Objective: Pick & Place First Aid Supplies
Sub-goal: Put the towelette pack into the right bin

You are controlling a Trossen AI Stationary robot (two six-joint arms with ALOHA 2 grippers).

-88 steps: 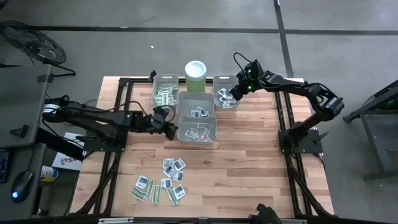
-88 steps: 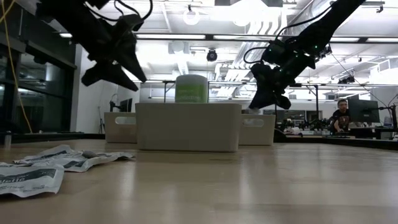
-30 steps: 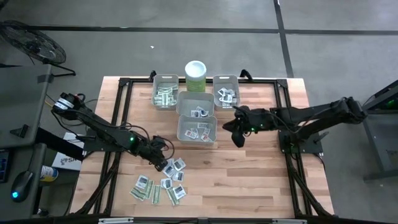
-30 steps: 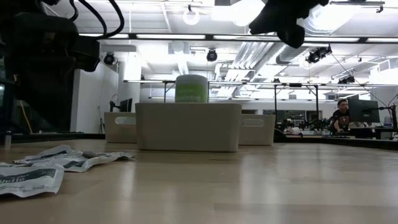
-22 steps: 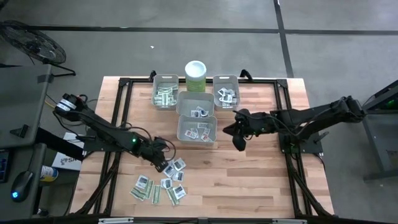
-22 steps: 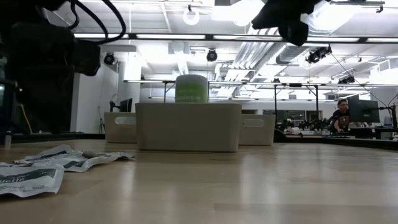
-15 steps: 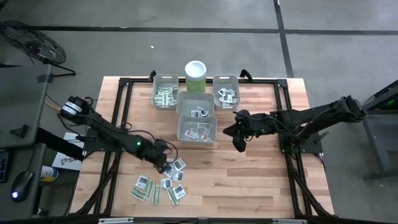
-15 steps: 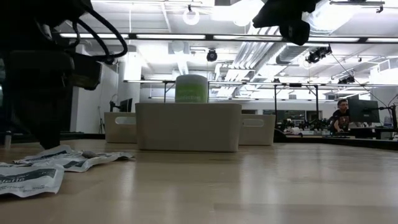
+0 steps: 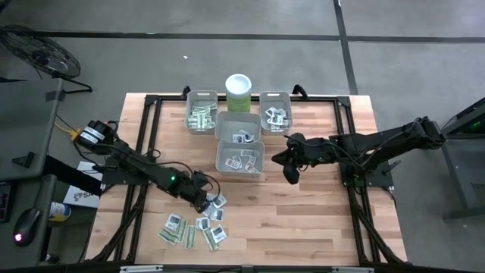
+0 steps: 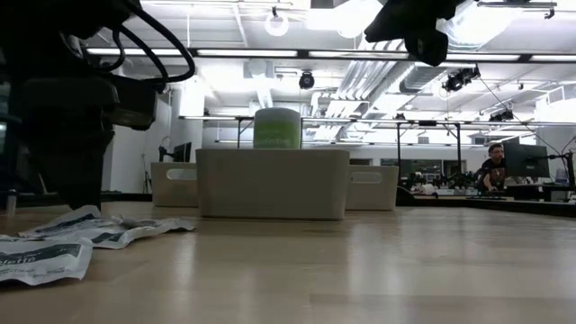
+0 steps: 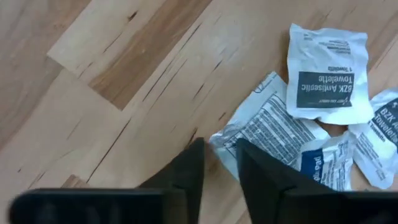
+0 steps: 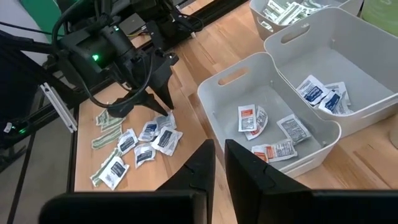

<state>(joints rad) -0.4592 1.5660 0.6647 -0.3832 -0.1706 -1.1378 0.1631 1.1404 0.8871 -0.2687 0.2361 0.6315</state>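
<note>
- Packets (image 9: 198, 224), high view: loose heap on the near left part of the table (image 9: 318, 227), well apart from the four bins (image 9: 240, 158) and the green canister (image 9: 239, 92) at the far edge. Left gripper (image 9: 206, 200) sits down at the far edge of the heap. Right gripper (image 9: 290, 171) hangs just right of the nearest bin, waiting.
- Low view: crumpled packets (image 10: 99, 227) lie flat on the wood at near left, under a dark arm mass; fingers not readable here.
- Left wrist view: left gripper (image 11: 219, 163) has its fingers narrowly apart, straddling the corner of one white printed packet (image 11: 264, 127). That packet overlaps a blue-printed one (image 11: 323, 165). Risks: the thin corner may slide out as the fingers close; the tips may scrape the wood; the overlapping neighbour may be dragged along or picked up with it.
- Right wrist view: right gripper (image 12: 219, 163) has its fingers almost together, holding nothing. It looks toward the nearest bin (image 12: 273, 118) with a few packets inside. Risk: both arms could crowd at the bins if the left one carries a packet there.
</note>
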